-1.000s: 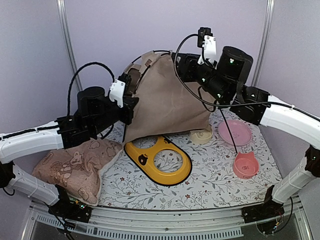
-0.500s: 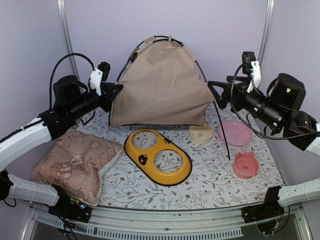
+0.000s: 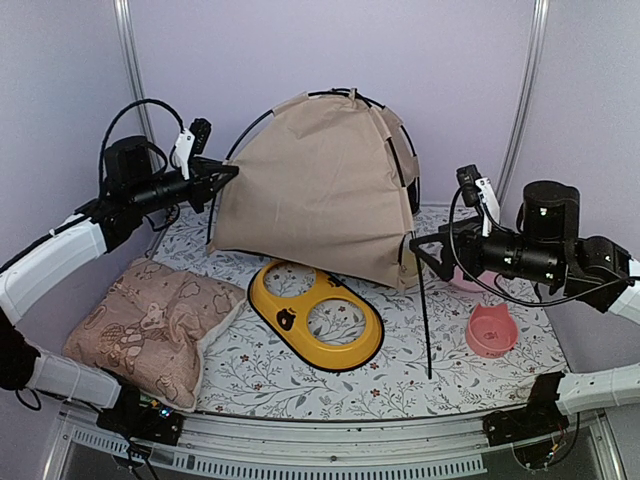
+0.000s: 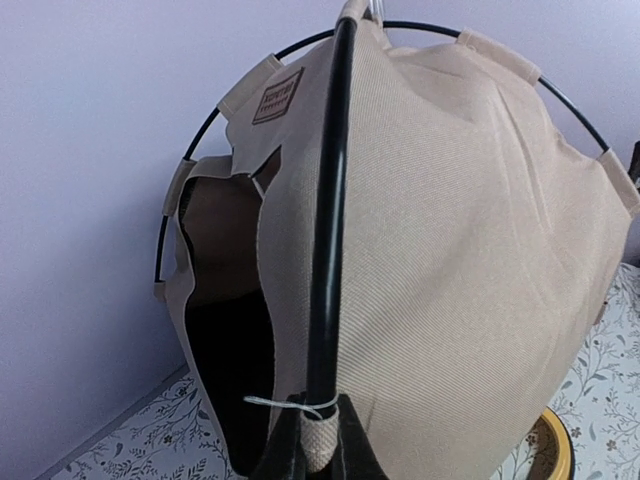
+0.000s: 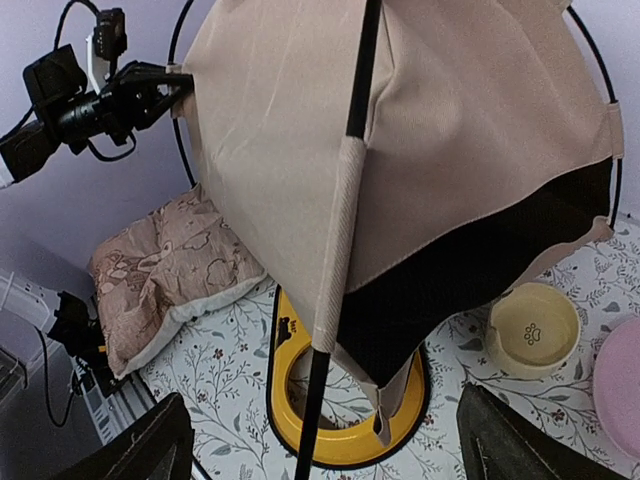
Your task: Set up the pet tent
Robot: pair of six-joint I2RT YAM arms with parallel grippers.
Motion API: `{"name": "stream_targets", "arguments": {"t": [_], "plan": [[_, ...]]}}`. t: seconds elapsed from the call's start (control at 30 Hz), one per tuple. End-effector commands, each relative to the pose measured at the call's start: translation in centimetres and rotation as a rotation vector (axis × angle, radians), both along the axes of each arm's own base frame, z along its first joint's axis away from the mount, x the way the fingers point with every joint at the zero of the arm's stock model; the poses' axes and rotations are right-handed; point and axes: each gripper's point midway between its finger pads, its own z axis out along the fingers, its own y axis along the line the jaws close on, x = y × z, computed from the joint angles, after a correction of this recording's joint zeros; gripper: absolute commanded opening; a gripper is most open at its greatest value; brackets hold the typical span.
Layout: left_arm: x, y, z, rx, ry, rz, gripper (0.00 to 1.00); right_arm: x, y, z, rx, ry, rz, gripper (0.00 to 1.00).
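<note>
The pet tent (image 3: 320, 190) stands as a tan dome at the back middle, with thin black poles arching over it. My left gripper (image 3: 225, 172) is at its left corner. In the left wrist view the jaws (image 4: 320, 450) are shut on the webbing tip at a black pole's end (image 4: 322, 300), and a brown label patch (image 4: 277, 97) shows near the top. My right gripper (image 3: 425, 255) is wide open at the tent's right front corner. A loose black pole (image 5: 325, 400) runs between its spread fingers (image 5: 150, 450) without being gripped. The tent's dark lining (image 5: 470, 290) shows.
A yellow double-bowl tray (image 3: 315, 320) lies in front of the tent. A pinkish cushion (image 3: 155, 325) lies at front left. A pink cat-ear bowl (image 3: 490, 330) sits at right, a cream bowl (image 5: 533, 330) and a pink plate (image 5: 620, 385) under the tent's right corner.
The tent has spread from a slumped shape into a wider dome turned to the right. My right gripper dropped lower and opened beside the pole. My left gripper drew back left, holding its corner.
</note>
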Motion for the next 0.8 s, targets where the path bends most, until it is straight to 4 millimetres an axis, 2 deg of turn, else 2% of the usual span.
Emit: {"name": "stream_targets", "arguments": {"t": [0.0, 0.13, 0.37, 0.63, 0.77], "plan": [[0.3, 0.4, 3.6, -0.046, -0.112, -0.058, 0.00, -2.1, 0.8, -3.5, -0.017, 0.167, 0.091, 0.92], [1.3, 0.6, 3.3, -0.050, -0.103, -0.087, 0.00, -2.9, 1.6, -6.1, -0.035, 0.263, 0.134, 0.89], [2.4, 0.7, 2.2, -0.060, -0.077, -0.134, 0.00, -4.0, 3.7, -10.5, -0.035, 0.413, 0.211, 0.76], [3.3, 1.1, 1.8, -0.076, -0.053, -0.160, 0.00, -4.3, 3.4, -13.1, -0.065, 0.478, 0.192, 0.60], [3.5, 1.0, 1.6, -0.077, -0.044, -0.183, 0.00, -4.4, 2.8, -13.6, -0.072, 0.492, 0.167, 0.55]]}}
